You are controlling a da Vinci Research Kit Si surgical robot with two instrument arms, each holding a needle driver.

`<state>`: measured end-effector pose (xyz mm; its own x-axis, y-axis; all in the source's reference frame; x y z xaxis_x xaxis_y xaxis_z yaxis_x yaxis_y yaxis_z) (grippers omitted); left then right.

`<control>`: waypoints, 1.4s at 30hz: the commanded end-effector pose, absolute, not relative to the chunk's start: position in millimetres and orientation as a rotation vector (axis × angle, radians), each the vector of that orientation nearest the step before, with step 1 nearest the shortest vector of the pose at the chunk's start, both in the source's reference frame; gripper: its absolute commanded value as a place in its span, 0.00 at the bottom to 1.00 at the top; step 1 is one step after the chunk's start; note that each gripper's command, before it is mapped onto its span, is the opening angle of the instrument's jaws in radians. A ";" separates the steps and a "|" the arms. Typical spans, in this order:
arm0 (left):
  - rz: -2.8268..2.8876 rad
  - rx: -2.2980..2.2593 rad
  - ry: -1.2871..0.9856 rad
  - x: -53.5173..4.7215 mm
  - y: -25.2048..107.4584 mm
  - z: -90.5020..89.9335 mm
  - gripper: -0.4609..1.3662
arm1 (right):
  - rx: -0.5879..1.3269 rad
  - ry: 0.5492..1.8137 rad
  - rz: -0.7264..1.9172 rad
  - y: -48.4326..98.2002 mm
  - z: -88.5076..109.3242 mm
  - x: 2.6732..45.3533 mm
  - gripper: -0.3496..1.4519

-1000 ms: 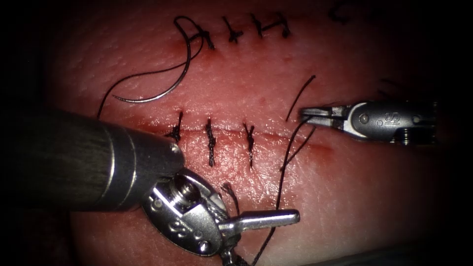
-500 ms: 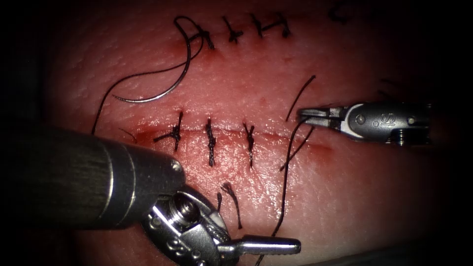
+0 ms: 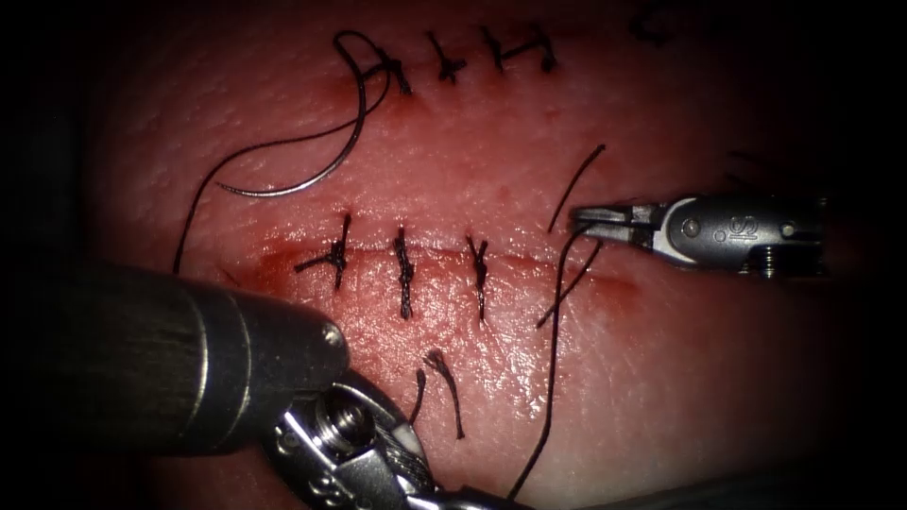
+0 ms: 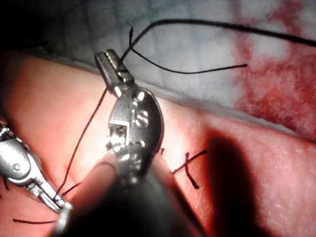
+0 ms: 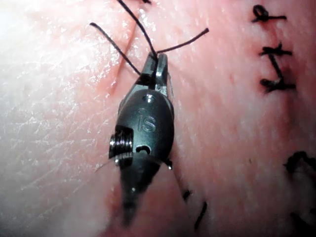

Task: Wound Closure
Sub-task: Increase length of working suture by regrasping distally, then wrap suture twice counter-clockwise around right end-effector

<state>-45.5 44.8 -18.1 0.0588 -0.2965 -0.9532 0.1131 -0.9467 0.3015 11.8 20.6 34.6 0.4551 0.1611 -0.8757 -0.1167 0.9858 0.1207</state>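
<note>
The needle (image 3: 312, 170) lies loose on the tissue (image 3: 718, 378), above the cut (image 3: 435, 253), held by nothing. The left end effector (image 4: 114, 66) pinches the thread (image 3: 550, 378) low down. The right end effector (image 3: 590, 222) pinches it near the cut, so the thread runs straight between them.

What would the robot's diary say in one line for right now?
left claw: holds thread | right claw: holds thread | needle: loose on tissue, above cut

The left tool (image 3: 378, 463) has a thick dark shaft with a silver collar, a screw and a stamped metal wrist. The right tool (image 3: 605, 222) is grey steel, stamped, with slim jaws.
</note>
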 end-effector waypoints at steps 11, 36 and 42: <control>-2.028 2.008 -0.305 -42.1 46.5 -17.2 0.06 | 0.073 1.096 0.172 19.1 33.4 11.6 0.00; -2.253 1.984 -0.526 -32.4 50.3 -14.6 0.06 | 0.159 1.165 0.198 13.9 25.1 12.5 0.00; -2.361 1.860 -0.633 -32.5 50.9 -13.4 0.06 | 0.180 1.174 0.193 12.9 23.6 12.8 0.00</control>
<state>-32.4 51.2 -13.0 -0.2792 -0.2986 -0.9126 -0.2193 -0.9055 0.3633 12.9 12.6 23.3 0.3767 0.2430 -0.8939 -0.0513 0.9690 0.2418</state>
